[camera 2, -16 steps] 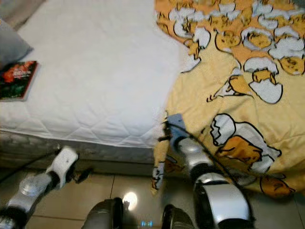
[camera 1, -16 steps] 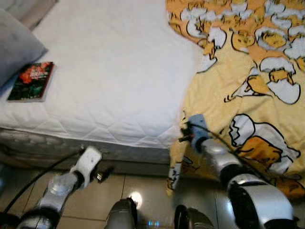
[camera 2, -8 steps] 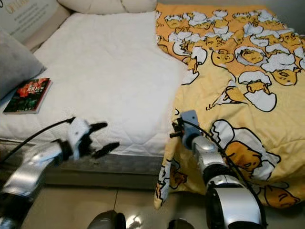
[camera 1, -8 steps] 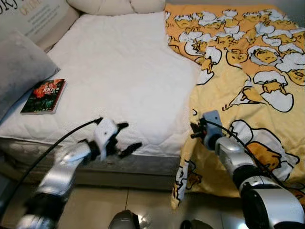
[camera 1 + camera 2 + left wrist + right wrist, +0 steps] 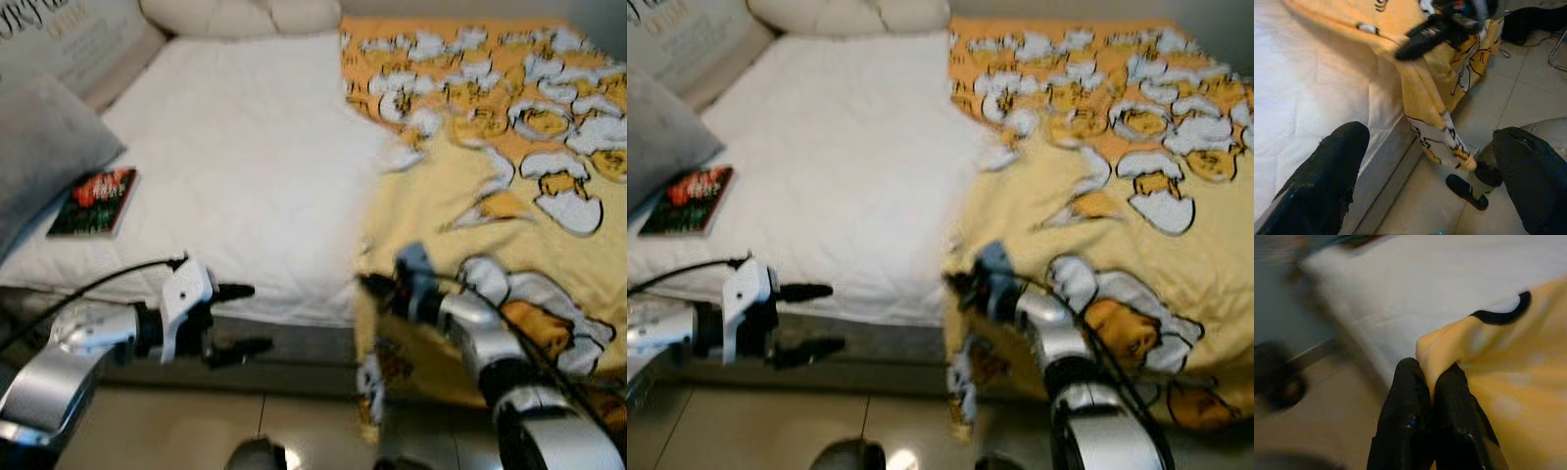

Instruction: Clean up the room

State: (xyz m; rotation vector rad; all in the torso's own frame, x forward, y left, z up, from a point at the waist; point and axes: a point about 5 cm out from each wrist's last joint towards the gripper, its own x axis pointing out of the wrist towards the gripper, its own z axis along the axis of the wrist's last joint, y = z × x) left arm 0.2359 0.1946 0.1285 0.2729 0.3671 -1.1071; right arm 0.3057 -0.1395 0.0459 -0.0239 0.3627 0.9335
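Pinching the hanging edge of a yellow cartoon-print blanket (image 5: 509, 186), the right gripper (image 5: 1431, 382) has its two black fingers pressed together on a fold of the cloth, probably to drag it across the bare white mattress (image 5: 255, 157). The left gripper (image 5: 240, 318), fingers spread apart and holding nothing, hovers at the mattress's near edge above the tiled floor (image 5: 1528, 93). A book (image 5: 94, 202) lies near the left edge beside a grey pillow (image 5: 44, 147). Between book and blanket the mattress offers wide open room.
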